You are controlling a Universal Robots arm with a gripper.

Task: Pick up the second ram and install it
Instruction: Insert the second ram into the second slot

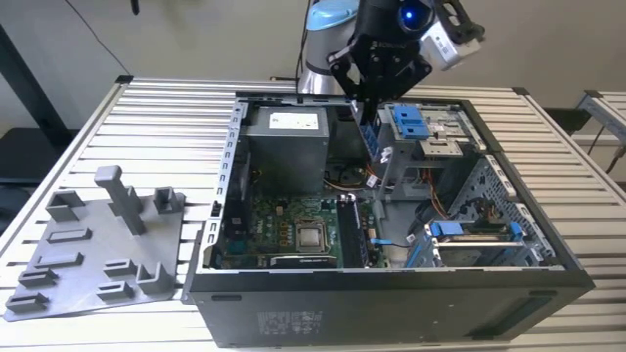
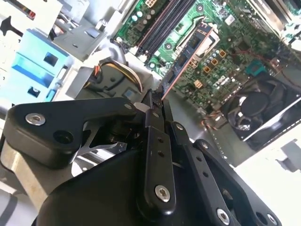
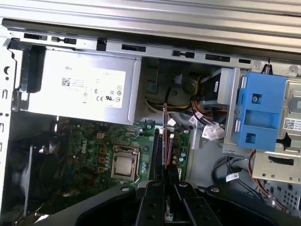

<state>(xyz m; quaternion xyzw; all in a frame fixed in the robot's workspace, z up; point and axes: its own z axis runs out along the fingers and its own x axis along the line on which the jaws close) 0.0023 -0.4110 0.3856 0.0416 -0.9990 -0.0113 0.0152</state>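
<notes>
An open computer case (image 1: pixel 391 308) lies on its side on the slatted tabletop (image 1: pixel 146 125). A gray plastic tray (image 1: pixel 98 257) of raised blocks sits just beside it, on the exterior view's left. Inside the case, the green motherboard (image 3: pixel 89 141) lies below the gray power supply (image 3: pixel 80 87). A blue drive caddy (image 3: pixel 261 113) sits off to one side.

The arm's hand (image 1: pixel 367 103) hangs over the open case, above the board's memory end. Both wrist views show its fingers (image 2: pixel 155 141) closed narrow on the second ram (image 3: pixel 165 132). The ram is gripped near its middle, with its length reaching out on both sides of the fingers.

In the first wrist view the ram is seen edge-on as a thin line. Its long axis runs parallel to the dark memory slots (image 3: pixel 155 146) and lies just beside them. In the second wrist view its face and gold-edged side (image 2: pixel 188 57) point down the same line as the slots (image 2: pixel 162 26).

The ram looks lined up lengthwise but held clear of the board, not yet seated. A twin dark stick (image 1: pixel 348 227) appears to stand in a neighbouring slot.
</notes>
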